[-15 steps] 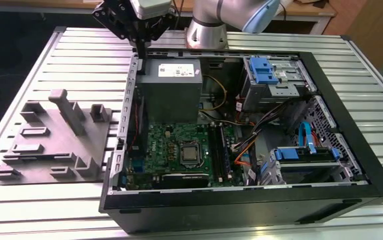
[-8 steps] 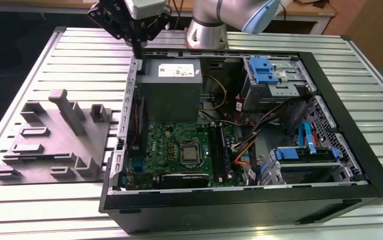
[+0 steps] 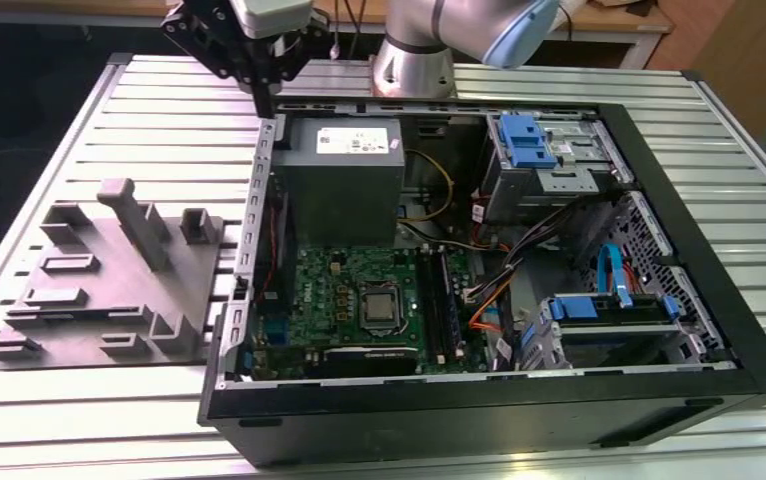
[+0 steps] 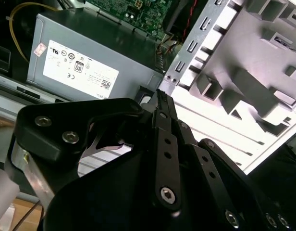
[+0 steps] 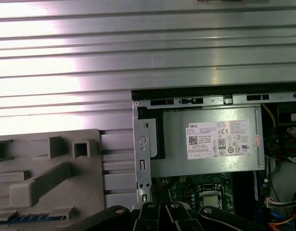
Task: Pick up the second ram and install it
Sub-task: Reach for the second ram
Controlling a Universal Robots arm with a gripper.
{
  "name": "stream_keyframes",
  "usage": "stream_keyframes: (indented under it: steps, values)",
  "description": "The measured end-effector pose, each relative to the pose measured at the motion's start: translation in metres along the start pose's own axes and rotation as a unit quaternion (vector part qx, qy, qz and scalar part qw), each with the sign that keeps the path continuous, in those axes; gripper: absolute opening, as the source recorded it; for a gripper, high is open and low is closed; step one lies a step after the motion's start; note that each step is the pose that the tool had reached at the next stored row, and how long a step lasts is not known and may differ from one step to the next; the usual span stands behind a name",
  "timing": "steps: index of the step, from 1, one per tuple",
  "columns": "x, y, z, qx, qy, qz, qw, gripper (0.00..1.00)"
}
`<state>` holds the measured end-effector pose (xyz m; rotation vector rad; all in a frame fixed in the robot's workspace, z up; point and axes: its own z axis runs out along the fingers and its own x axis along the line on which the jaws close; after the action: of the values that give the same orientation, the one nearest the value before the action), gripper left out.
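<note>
My black gripper [image 3: 264, 106] hangs above the back corner of the open computer case [image 3: 703, 300], on the exterior view's left, over the case wall beside the power supply [image 3: 340, 165]. Its fingers meet in a single tip with nothing between them, as the second wrist view [image 4: 160, 95] also shows. The second ram [image 5: 32, 217] appears as a dark bluish strip lying flat in the grey moulded tray [image 3: 103, 300], well away from the gripper. The motherboard [image 3: 343, 290] lies inside the case, with its memory slots [image 3: 439, 300] beside the processor socket.
The tray's upright slab [image 3: 136, 225] and small blocks stick up at the exterior view's left. Inside the case are blue drive cages [image 3: 530, 140], loose cables [image 3: 490, 300] and the case's raised walls. The ribbed metal table [image 3: 170, 110] surrounds everything. The arm's base [image 3: 417, 55] stands behind the case.
</note>
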<state>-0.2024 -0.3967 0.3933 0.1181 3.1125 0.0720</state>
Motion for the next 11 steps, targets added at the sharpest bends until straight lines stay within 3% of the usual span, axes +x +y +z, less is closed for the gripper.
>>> stream_keyframes:
  steps: [11]
  values:
    - [0.0224,-0.0018,-0.0005,-0.0001,-0.0001,0.0,1.0,0.1]
